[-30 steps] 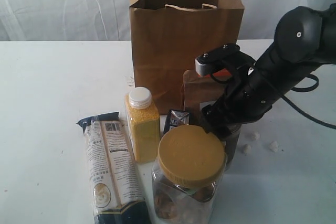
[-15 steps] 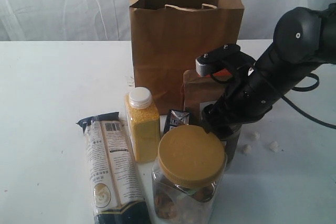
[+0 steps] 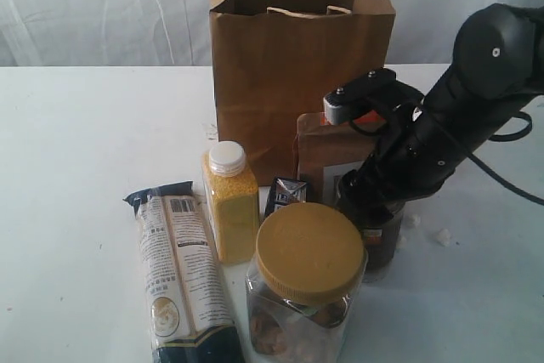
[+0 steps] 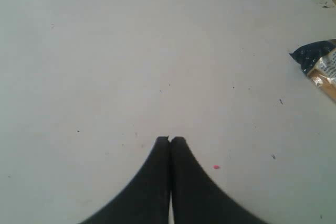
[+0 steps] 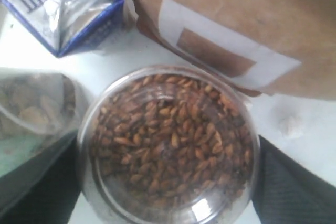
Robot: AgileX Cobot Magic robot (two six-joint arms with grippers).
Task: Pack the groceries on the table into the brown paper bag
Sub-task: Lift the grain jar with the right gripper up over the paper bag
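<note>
The dark-filled clear tub stands on the large white table, just in front of the brown pouch with a white label and beside the small blue-white carton. The right gripper sits down over it. In the right wrist view its two dark fingers lie against the tub's wall on opposite sides, so I read the claw as clamped on the tub, spread wide to fit it. Against a second ago, the right arm has shifted a little up and to the right in the exterior view, and more of the tub and the pouch now shows below and beside it. Whether the tub has left the table I cannot tell. The change suggests the grasp is made and the lift toward the tall kraft-brown paper bag, open-topped just behind the pouch, is starting. The other groceries are where they were: the yellow-lidded clear jar, the yellow-grain bottle with a white cap and the long cream-black packet. All are outside the bag, so packing is at an early stage. The left gripper hangs over bare table with its jaws pressed together on nothing.
</note>
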